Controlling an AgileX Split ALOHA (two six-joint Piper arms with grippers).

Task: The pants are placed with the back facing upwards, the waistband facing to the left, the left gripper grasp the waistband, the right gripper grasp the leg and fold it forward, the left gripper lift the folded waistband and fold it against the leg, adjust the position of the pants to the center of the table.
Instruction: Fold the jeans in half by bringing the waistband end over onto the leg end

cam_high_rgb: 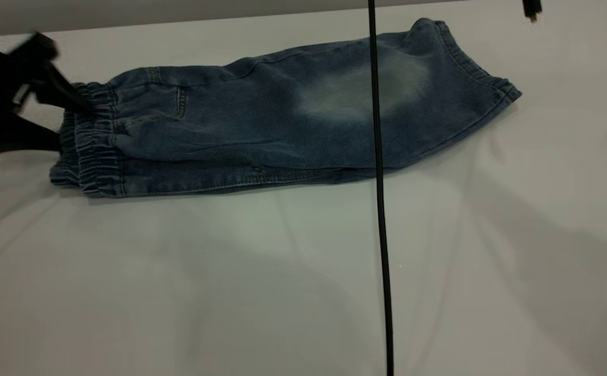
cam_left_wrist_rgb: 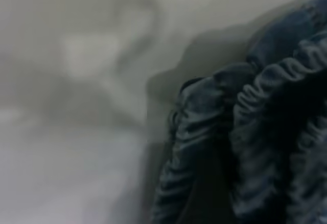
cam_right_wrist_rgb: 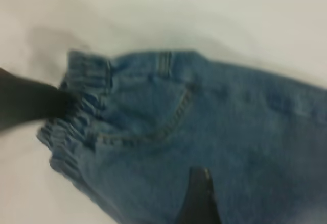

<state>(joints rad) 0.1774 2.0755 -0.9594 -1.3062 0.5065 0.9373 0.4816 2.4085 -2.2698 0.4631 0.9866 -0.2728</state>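
Note:
The pants (cam_high_rgb: 261,125) lie folded lengthwise on the table (cam_high_rgb: 282,282), in the back half. The waistband (cam_high_rgb: 92,146) is the gathered end at the left. The leg (cam_high_rgb: 366,89) with the pale oval fade lies on top and reaches to the right. My left gripper (cam_high_rgb: 73,128) is at the waistband's outer edge, open, one finger above the gathered band and one beside it. From the left wrist the waistband (cam_left_wrist_rgb: 255,132) shows at the lower right. My right gripper (cam_high_rgb: 532,9) is outside the exterior view, high above the table; its wrist camera looks down on the pants (cam_right_wrist_rgb: 204,122).
A black cable (cam_high_rgb: 381,219) hangs down across the exterior view, in front of the leg and the table. The table's far edge (cam_high_rgb: 230,18) runs just behind the pants. Bare table stretches in front of the pants and to their right.

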